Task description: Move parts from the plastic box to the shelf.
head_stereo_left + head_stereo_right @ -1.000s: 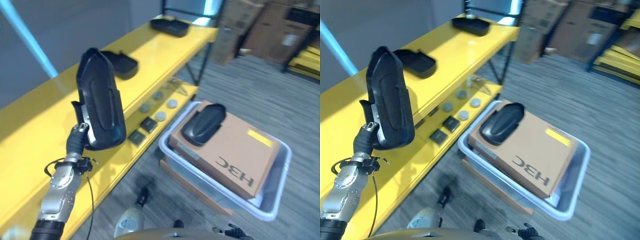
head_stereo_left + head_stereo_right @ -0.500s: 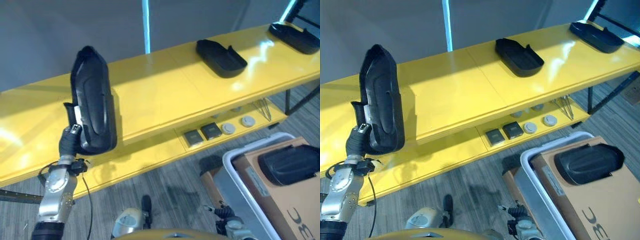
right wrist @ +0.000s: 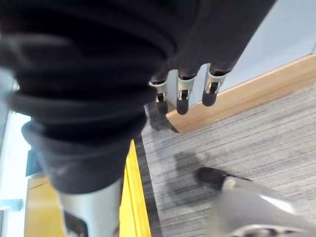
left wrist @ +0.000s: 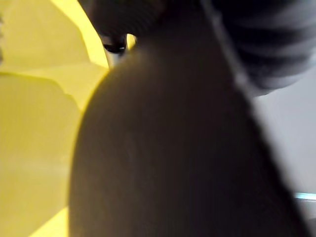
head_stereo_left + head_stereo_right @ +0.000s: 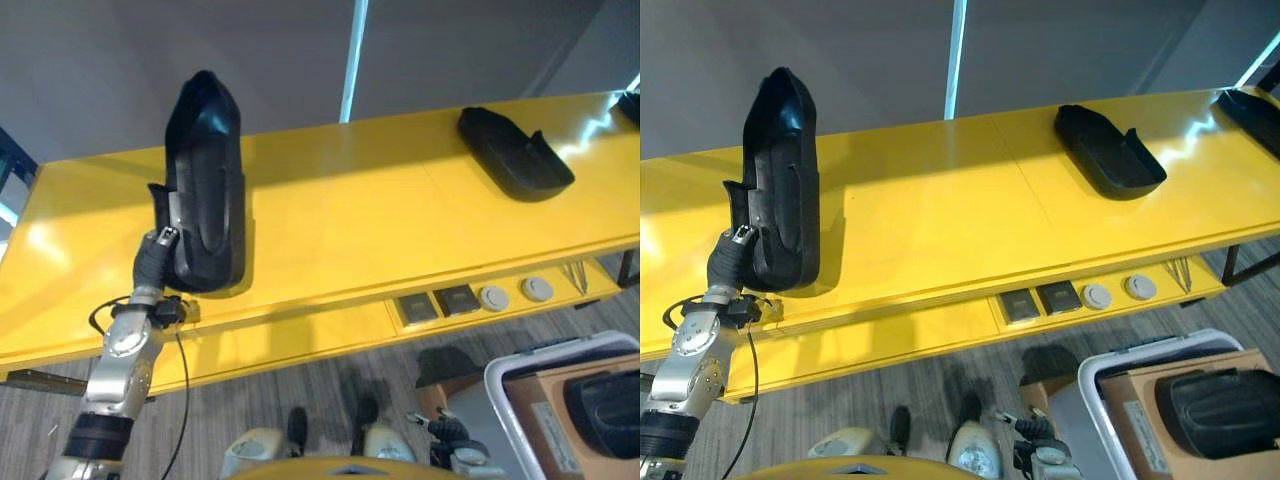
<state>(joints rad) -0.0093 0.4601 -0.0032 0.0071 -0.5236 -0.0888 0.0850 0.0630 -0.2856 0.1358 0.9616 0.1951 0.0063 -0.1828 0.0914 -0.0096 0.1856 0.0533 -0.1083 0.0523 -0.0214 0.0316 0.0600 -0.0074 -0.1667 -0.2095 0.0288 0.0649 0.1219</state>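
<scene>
Here, one long yellow metal shelf (image 5: 400,220), two tiers, spanning the head views from side to side.

Grey plastic box (image 5: 1095,375), at the lower right of the head views on the floor beside the shelf's right end; it carries a brown cardboard carton (image 5: 1130,395).

Long black moulded plastic part, boat-shaped (image 5: 205,185): upright above the left half of the shelf's top tier, its lower end level with the front edge. The left hand (image 5: 152,265) grips its lower end from the left; its fingers are behind the part, closed on it.

Second black moulded part (image 5: 515,152): lying flat, hollow side up, on the right half of the top tier.

Third black moulded part (image 5: 1245,105): flat at the far right end of the top tier, cut by the picture's edge.

Fourth black moulded part (image 5: 1220,410): resting on the carton inside the box.

Two small dark square items (image 5: 438,302) and two grey round discs (image 5: 515,293): in a row on the lower tier, right half.

Right hand (image 3: 185,91): hanging over grey carpeted floor (image 3: 256,143), fingers straight and relaxed, holding nothing.
</scene>
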